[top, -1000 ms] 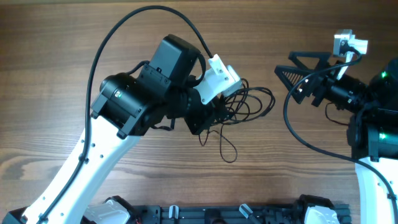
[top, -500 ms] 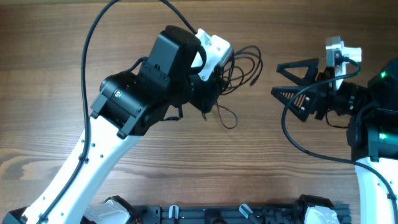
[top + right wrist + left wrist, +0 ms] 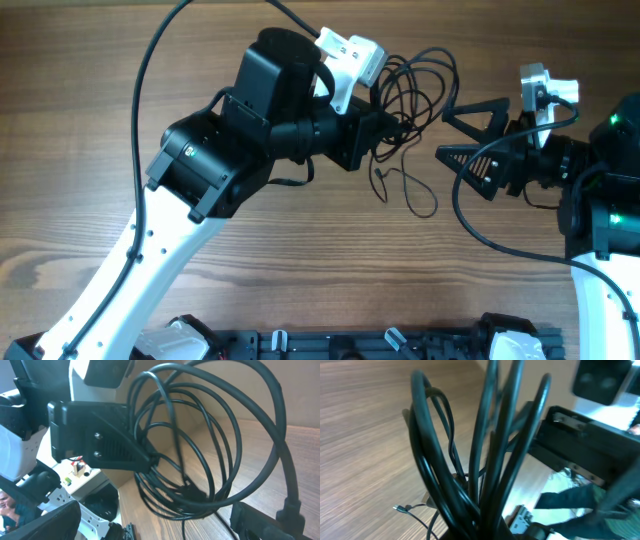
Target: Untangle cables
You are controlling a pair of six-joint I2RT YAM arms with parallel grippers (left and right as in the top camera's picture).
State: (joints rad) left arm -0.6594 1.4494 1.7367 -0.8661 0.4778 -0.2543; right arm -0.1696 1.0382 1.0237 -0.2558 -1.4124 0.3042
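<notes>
The cables (image 3: pixel 418 88) are thin black wires in a loose coil, lifted at the top middle, with one tail (image 3: pixel 412 197) hanging above the wood. My left gripper (image 3: pixel 388 126) is shut on the coil's left side. In the left wrist view the cables (image 3: pixel 490 455) rise from the bottom and hide the jaws; a tiny plug end (image 3: pixel 400 508) hangs above the table. My right gripper (image 3: pixel 452 135) stands open just right of the coil, apart from it. The right wrist view shows the coil (image 3: pixel 200 460) held by the left gripper's finger (image 3: pixel 100 437), and my own finger (image 3: pixel 265 522).
The wooden table (image 3: pixel 120 60) carries the scene. The left arm's thick black cable (image 3: pixel 160 70) arcs over the upper left. The white arm bases and a black rail (image 3: pixel 330 345) line the front edge. The right arm's own cable (image 3: pixel 480 225) loops below its gripper.
My left gripper has lifted the coil off the table and carried it up and right, toward the right gripper. The right gripper has shifted slightly left and down, still open.
</notes>
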